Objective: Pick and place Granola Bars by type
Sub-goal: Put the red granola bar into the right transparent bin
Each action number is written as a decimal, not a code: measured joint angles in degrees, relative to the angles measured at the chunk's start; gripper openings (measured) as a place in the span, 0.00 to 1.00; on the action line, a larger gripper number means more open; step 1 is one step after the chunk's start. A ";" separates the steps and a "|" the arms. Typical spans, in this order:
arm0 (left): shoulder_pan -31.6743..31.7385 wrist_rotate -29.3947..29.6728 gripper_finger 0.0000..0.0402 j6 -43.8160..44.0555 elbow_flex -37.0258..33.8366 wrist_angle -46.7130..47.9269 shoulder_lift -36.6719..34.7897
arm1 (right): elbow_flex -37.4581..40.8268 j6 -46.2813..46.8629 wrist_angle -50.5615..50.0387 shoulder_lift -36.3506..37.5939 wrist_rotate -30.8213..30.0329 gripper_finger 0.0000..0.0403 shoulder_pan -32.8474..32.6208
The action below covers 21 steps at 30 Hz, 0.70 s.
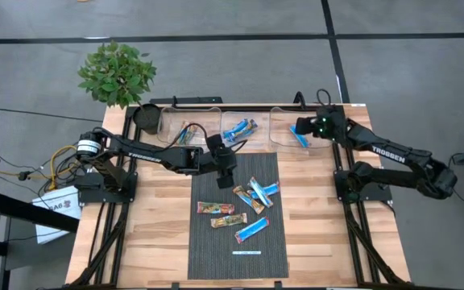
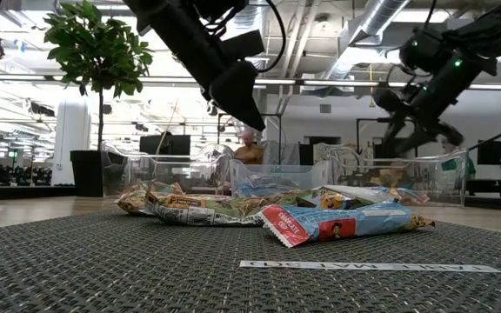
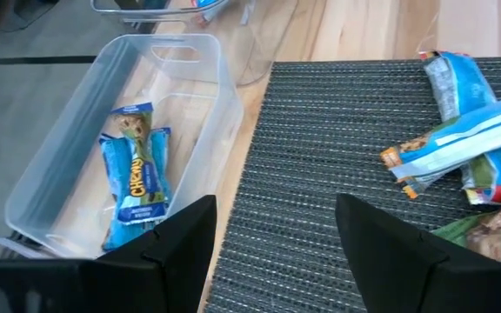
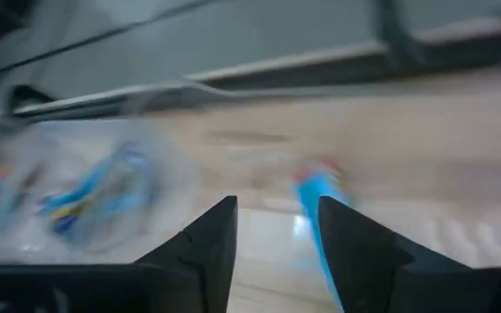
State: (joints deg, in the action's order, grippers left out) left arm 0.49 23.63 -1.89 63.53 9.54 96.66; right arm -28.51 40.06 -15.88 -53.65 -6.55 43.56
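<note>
Granola Bars lie heaped on the dark mat, awaiting sorting. Low view: bins stand behind the mat. Left gripper, fingers apart and empty, hovers over the mat's edge. Right gripper, parted, hangs above a bin beyond the mat.

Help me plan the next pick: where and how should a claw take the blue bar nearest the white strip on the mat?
Probably grip the blue bar across its narrow middle, coming straight down. It lies flat and diagonal, clear of the other bars, so the fingers should straddle its long sides.
</note>
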 joint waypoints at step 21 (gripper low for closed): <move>-1.36 -22.31 0.57 -6.71 0.07 21.92 0.00 | -0.02 -28.59 18.12 0.00 0.77 0.36 -23.56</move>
State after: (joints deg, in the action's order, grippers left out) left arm -0.87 1.32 -8.60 63.59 31.46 96.66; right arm -28.53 11.47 2.24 -53.65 -5.78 20.00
